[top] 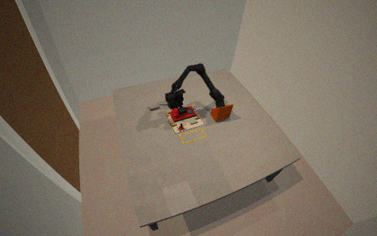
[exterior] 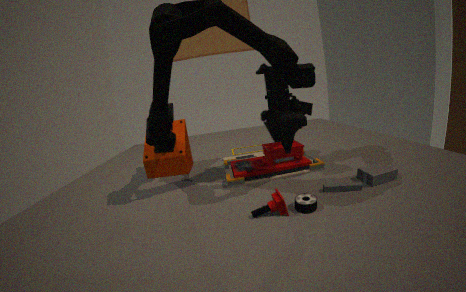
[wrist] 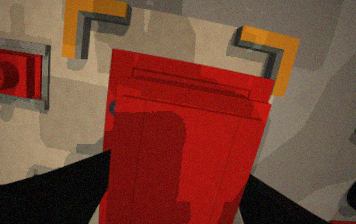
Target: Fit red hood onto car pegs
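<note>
The red hood (exterior: 272, 151) (wrist: 150, 165) is held roughly level, low over the rear part of the red chassis (exterior: 240, 169) (wrist: 122, 67). Grey shows between hood and deck in the exterior view, so I cannot tell whether the hood is fully down. The chassis lies in the jig, a cream plate (wrist: 65, 112) with orange corner brackets. My gripper (top: 182, 110) (exterior: 287, 149) (wrist: 177, 168) is shut on the hood, one finger on each long side. The pegs, corner holes and most of the engine block are hidden under the hood.
An orange block (top: 220, 114) (exterior: 167, 166) stands at the arm's base. A red part (top: 181, 128) (wrist: 25, 75) sits in a grey frame on the plate. A red part with black stem (exterior: 277, 202), a wheel (exterior: 306, 207) and a grey block (exterior: 380, 176) lie nearby.
</note>
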`<state>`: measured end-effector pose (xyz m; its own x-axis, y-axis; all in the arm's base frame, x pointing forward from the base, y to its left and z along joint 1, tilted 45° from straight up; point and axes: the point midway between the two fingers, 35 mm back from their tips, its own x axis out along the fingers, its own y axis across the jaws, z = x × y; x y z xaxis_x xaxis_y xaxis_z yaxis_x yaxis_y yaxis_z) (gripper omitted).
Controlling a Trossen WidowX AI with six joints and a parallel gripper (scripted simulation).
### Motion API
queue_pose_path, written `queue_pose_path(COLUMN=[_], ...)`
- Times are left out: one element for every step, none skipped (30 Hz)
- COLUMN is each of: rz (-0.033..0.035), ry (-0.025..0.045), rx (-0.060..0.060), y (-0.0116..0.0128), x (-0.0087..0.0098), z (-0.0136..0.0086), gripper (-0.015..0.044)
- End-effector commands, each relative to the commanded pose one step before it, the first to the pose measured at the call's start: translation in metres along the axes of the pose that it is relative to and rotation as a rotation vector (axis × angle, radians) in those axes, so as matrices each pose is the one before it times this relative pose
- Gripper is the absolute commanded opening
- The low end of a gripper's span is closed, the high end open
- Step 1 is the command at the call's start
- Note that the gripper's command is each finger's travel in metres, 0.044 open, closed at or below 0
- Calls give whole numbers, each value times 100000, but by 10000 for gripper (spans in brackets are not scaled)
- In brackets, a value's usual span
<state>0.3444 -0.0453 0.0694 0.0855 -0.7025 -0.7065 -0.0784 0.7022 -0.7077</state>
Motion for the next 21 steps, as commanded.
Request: queue_pose_path(rz=[137,8,8,8,8,8,8,8,-3,-5,-8,-10,-12,-15,-16,-16,-16,-16,-16,-16,-16], ry=[-161,-13,-13,-13,-13,-13,-13,-13,-5,-10,-15,-19,-24,-28,-30,-31,-31,-31,-31,-31,-31], rx=[631,7,7,7,7,7,7,7,-2,-3,-5,-6,-8,-9,-10,-10,-10,-10,-10,-10,-10], y=[-3,2,2,2,2,2,2,2,0,0,0,0,0,0,0,0,0,0,0,0,0], x=[-204,-42,-42,-42,-42,-42,-42,-42,1,3,4,6,7,8,9,9,9,9,9,9,9], z=[73,4,3,3,3,3,3,3,-1,-3,-4,-5,-6,-8,-8,-8,-8,-8,-8,-8,-8], gripper=[0,0,0,0,0,0,0,0,0,0,0,0,0,0,0,0,0,0,0,0,0])
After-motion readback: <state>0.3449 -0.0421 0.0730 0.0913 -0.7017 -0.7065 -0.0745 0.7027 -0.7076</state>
